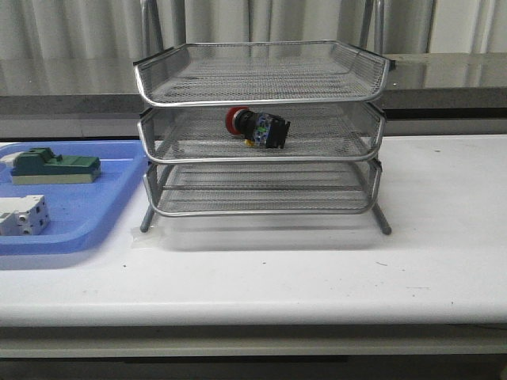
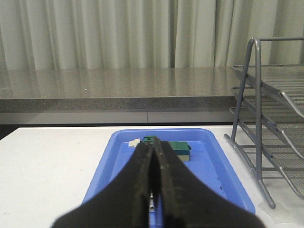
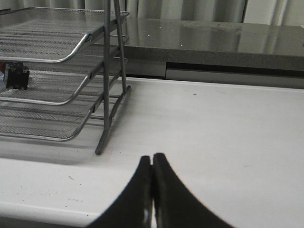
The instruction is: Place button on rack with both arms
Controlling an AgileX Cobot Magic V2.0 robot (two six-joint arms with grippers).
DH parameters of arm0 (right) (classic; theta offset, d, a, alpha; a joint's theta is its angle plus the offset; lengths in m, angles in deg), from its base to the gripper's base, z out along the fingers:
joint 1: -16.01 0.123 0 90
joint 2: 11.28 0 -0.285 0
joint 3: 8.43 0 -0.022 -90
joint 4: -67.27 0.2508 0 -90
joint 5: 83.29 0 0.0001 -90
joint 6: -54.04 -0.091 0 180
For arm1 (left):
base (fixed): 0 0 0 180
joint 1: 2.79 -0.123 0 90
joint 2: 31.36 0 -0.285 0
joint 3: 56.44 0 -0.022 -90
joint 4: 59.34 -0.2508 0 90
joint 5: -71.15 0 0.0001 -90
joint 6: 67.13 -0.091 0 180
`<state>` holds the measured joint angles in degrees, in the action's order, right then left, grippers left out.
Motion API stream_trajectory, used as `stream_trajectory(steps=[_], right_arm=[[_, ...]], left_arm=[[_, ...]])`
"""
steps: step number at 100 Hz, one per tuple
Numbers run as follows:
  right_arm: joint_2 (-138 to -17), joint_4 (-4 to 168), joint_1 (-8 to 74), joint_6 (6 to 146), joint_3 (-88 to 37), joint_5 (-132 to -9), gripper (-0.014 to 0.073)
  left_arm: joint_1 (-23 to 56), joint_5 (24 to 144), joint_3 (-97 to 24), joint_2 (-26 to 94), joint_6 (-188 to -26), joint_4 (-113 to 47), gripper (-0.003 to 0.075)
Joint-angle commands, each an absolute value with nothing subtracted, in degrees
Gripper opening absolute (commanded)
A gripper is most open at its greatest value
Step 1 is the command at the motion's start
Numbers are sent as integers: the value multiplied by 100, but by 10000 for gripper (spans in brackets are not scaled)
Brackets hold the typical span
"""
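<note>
Front view: I see the small red-capped black button point(image 1: 258, 127) lying on the silver wire rack's point(image 1: 261, 99) middle shelf; my left claw point(image 2: 154, 156) and right claw point(image 3: 152, 166) are both clenched on nothing.

hidden: green block point(image 2: 176, 149) partly behind left gripper point(image 2: 154, 190) | cut off: button point(image 3: 14, 76), blue tray point(image 1: 79, 214) at 9 o'clock edge
</note>
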<state>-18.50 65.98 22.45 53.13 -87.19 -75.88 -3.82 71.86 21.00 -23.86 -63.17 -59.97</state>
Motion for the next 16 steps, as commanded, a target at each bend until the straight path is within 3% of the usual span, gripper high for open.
stream_trajectory(steps=[1, 16], right_arm=[[-1758, 6526, 2206, 5361, -8723, -8079, -57], [-1758, 6526, 2206, 5361, -8723, -8079, -57]], left_arm=[[-397, 6722, 2295, -2567, -6266, -5987, -20], [-397, 6722, 2295, -2567, -6266, -5987, -20]])
